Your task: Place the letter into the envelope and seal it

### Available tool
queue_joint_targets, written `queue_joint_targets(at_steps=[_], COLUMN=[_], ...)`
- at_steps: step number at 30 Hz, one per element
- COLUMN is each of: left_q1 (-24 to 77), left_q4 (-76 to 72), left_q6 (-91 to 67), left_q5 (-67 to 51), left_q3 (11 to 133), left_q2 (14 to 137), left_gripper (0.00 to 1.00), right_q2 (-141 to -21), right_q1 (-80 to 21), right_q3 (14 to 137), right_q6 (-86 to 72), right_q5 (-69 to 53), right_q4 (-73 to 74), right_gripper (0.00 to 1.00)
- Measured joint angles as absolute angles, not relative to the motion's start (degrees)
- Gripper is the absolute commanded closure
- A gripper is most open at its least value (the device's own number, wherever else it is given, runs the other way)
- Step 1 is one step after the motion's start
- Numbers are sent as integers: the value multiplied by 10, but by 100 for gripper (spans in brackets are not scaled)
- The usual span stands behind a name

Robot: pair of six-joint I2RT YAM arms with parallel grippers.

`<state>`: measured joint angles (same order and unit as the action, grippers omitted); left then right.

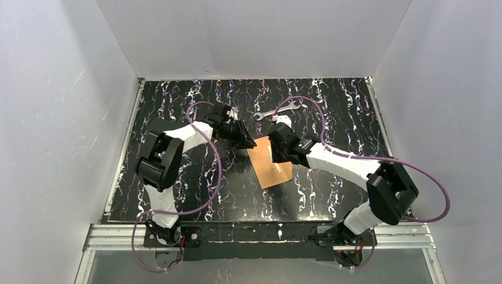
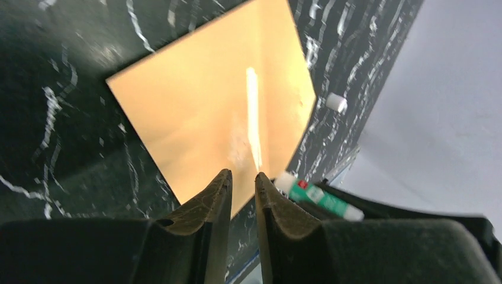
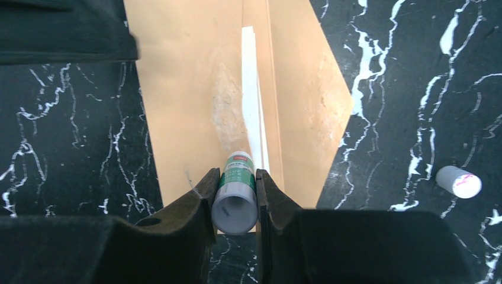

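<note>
Black marbled tabletop (image 1: 349, 118) between white walls (image 1: 266, 35)

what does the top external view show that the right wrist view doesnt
Only top external: the silver metal wrench, lying flat at the far end. Only right wrist: the white-and-green glue stick clamped in the right gripper, and a small white cap lying loose. Both: the orange-brown kraft paper envelope, lying flat.

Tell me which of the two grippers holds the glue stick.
The right gripper: the green-labelled glue stick is clamped in it. The left gripper has no such tube between its jaws.
</note>
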<state>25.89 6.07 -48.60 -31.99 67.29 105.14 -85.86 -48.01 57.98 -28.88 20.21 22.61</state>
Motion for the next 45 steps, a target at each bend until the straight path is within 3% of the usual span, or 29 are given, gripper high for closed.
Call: queue_joint_targets(at_steps=[9, 23, 38, 45], left_q1=[259, 263, 262, 261], left_q4=[44, 122, 124, 117], left_q6=[-488, -431, -432, -456], left_q5=[-315, -288, -285, -281], left_q3=[714, 769, 768, 762], left_q2=[1157, 1189, 1193, 1193], left_gripper=[80, 83, 90, 100], right_q2=[-893, -944, -932, -936], right_q1=[-480, -491, -513, -515], right_q3=[575, 564, 482, 498], right_q6=[-297, -270, -253, -270], right_q5=[190, 208, 273, 277], right_q4=[156, 124, -43, -13], right_gripper=[99, 99, 99, 99])
